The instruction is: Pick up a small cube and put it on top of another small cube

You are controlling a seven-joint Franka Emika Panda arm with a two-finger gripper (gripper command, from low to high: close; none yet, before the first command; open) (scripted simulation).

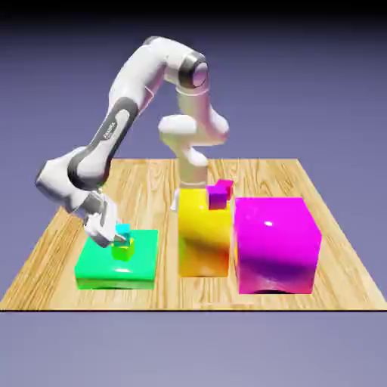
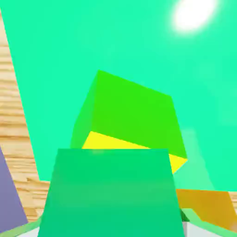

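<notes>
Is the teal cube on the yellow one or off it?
On: the teal cube sits atop the yellow cube, between the fingertips.

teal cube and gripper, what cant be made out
- Yellow cube: top mostly hidden in the hand view by the teal cube
- Finger tips: mostly cut off by the hand view's bottom edge
- Whether the teal cube touches the yellow: too small in the exterior view
</notes>
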